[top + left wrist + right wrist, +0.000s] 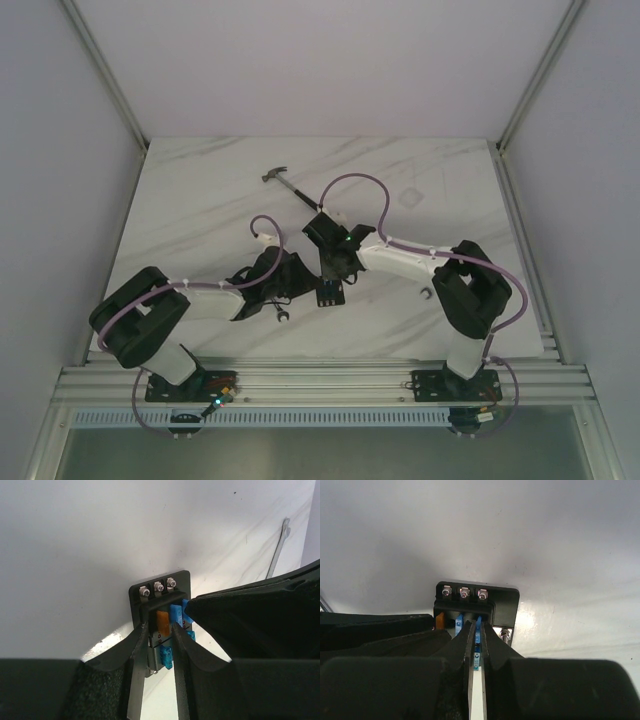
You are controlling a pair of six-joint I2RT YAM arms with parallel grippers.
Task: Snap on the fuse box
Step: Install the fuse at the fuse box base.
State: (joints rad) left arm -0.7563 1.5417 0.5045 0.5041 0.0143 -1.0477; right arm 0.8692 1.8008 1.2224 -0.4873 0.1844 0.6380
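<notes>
Left claw (pixel 159 629), right claw (pixel 477 626) angled onto fuse box (pixel 503 605).

- Table (pixel 200 200): white top with faint grey marble veins, walled in at the sides.
- Hammer (pixel 285 182): lies flat toward the far middle, head to the left, handle slanting toward the near right.
- Fuse box (pixel 327 296): black, flat on the table near the middle, three screws along one edge.
- Wrench (pixel 282 315): slim, metal, flat on the table just left of the fuse box.
</notes>
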